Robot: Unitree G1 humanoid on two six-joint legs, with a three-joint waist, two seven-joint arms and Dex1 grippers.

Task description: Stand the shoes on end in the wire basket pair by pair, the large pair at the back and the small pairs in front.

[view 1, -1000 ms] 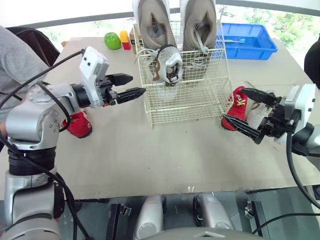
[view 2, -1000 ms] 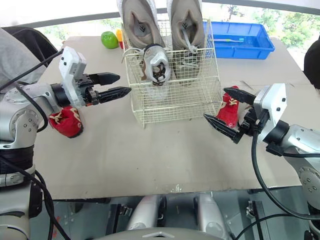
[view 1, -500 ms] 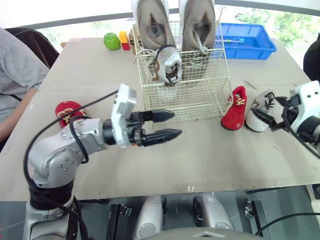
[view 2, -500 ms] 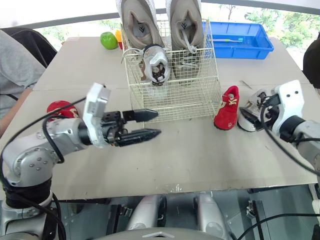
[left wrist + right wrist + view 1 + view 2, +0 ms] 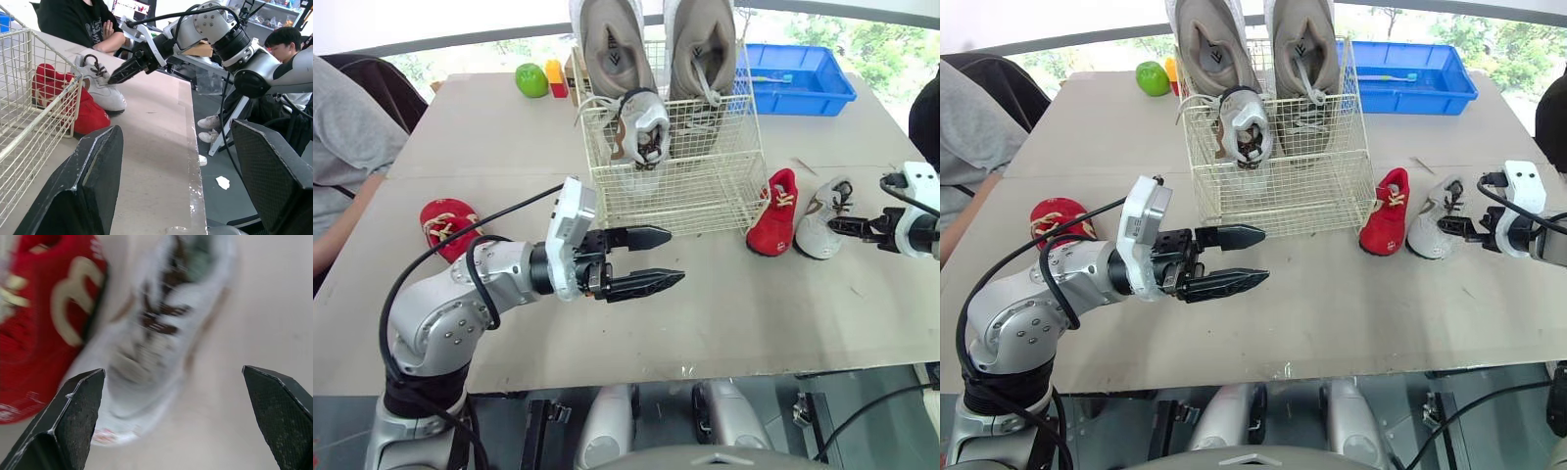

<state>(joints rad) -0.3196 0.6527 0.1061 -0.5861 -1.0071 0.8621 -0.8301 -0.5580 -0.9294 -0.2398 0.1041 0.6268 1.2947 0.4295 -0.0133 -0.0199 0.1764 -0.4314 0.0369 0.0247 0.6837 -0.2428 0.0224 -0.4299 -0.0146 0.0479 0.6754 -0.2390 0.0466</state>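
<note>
right gripper (image 5: 1446, 225), fingers spread wide, points at the small white shoe (image 5: 1425, 231) with dark laces beside a red shoe (image 5: 1383, 215).

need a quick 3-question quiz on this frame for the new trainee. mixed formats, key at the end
1. True or false: the left gripper is open and holds nothing.
2. How many shoes stand in the wire basket?
3. Which thing lies right in front of the right gripper? A. a red shoe B. the loose white shoe C. the blue bin

Key: 1 true. 2 three: the two large tan shoes at the back, one small white shoe in front. 3 B.
</note>
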